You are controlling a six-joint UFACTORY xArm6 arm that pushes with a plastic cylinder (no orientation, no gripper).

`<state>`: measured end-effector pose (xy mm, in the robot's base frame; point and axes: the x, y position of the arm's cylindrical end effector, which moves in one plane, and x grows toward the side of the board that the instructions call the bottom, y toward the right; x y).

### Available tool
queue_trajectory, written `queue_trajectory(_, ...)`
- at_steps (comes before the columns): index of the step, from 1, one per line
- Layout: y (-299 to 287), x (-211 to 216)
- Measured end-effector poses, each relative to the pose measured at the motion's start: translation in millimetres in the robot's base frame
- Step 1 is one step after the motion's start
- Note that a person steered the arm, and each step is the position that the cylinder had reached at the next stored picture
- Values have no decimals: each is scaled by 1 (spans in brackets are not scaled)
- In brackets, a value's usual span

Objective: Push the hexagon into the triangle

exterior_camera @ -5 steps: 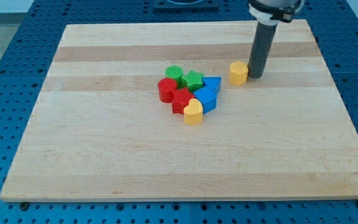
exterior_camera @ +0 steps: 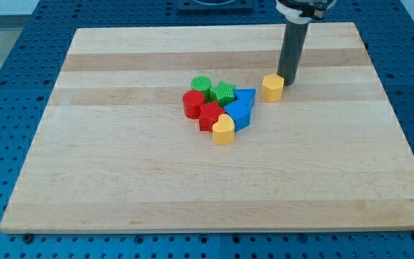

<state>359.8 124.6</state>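
Note:
The yellow hexagon (exterior_camera: pixel 272 88) lies on the wooden board, a short gap to the right of the blue triangle (exterior_camera: pixel 246 96). My tip (exterior_camera: pixel 288 83) touches the hexagon's upper right side, on the side away from the triangle. The triangle sits at the right edge of a cluster of blocks near the board's middle.
The cluster holds a green cylinder (exterior_camera: pixel 201 85), a green star (exterior_camera: pixel 223 92), a red cylinder (exterior_camera: pixel 192 103), a red star (exterior_camera: pixel 210 115), a blue block (exterior_camera: pixel 238 114) and a yellow heart (exterior_camera: pixel 223 129). The board's far edge (exterior_camera: pixel 214 29) lies beyond my tip.
My tip has moved slightly left and up the view. The yellow hexagon has slid a little to the left, toward the blue triangle.

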Motion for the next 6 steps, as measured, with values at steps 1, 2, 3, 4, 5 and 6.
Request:
queue_trajectory(1, -3, 4)
queue_trajectory(2, -16, 5)
queue_trajectory(3, -30, 5)
queue_trajectory(4, -39, 7)
queue_trajectory(5, -46, 7)
queue_trajectory(6, -55, 7)
